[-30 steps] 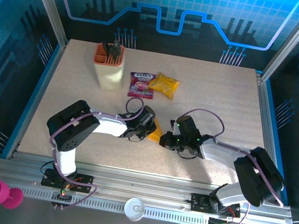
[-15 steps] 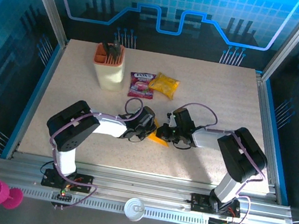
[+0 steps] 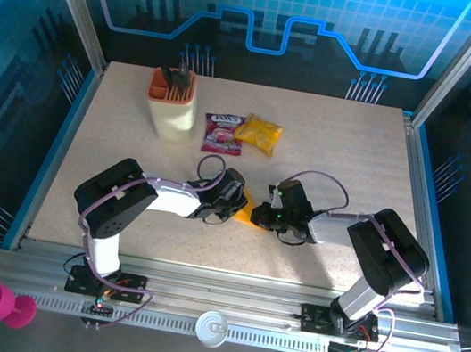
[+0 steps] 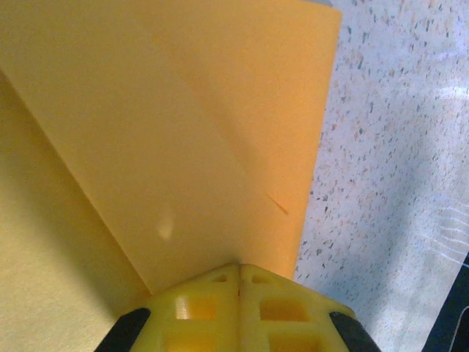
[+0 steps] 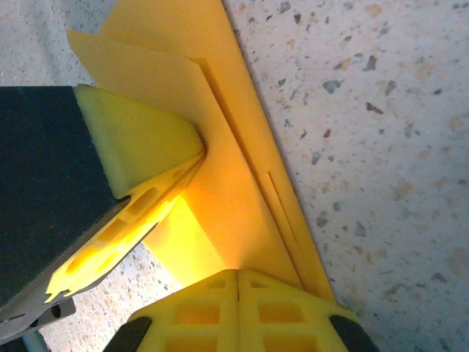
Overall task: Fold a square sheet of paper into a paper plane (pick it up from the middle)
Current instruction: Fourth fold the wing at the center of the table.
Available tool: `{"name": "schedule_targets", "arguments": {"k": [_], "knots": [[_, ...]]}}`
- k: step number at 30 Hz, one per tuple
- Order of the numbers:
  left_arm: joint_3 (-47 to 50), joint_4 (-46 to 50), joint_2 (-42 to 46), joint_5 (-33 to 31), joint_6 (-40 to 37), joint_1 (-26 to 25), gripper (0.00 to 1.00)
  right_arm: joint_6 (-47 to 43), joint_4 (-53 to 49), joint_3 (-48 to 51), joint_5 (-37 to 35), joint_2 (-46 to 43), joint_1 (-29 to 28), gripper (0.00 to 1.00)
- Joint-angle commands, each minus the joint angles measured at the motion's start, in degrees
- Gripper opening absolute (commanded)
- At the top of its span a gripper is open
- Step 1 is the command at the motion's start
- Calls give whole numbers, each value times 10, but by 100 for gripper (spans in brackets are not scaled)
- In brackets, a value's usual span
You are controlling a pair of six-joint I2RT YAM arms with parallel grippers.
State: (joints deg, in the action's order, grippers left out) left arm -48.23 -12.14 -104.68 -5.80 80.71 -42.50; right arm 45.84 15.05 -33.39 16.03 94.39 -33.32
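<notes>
Clamped shut on the folded sheet of paper (image 3: 246, 207), the left gripper (image 4: 238, 277) and right gripper (image 5: 238, 277) face each other closely at the near middle of the table (image 3: 356, 160), the crease running lengthwise away from the right gripper.

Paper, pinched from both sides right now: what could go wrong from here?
1. The left end effector and right end effector both clamp the paper close together; opposing pulls could tear it.
2. In the right wrist view the layers' edges sit offset, so a crease pressed now may set crooked.
3. The end effectors nearly touch and might collide.
</notes>
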Motion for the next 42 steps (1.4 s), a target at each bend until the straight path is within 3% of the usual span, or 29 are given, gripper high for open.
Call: {"name": "schedule_targets", "arguments": {"k": [1, 5, 8, 23, 30, 42], "knots": [[14, 140, -18, -30, -50, 6, 0, -4, -96, 48, -36, 16, 5, 0], [-13, 121, 2, 0, -142, 8, 0, 5, -68, 66, -27, 34, 12, 0], [-21, 117, 20, 28, -168, 3, 0, 11, -53, 74, -24, 42, 14, 0], [-7, 46, 26, 41, -136, -34, 0, 18, -36, 92, -22, 53, 15, 0], [-5, 76, 7, 24, -99, -35, 0, 12, -51, 87, -24, 67, 14, 0], [44, 114, 25, -6, -105, 34, 0, 2, -77, 86, -53, 107, 12, 0]]}}
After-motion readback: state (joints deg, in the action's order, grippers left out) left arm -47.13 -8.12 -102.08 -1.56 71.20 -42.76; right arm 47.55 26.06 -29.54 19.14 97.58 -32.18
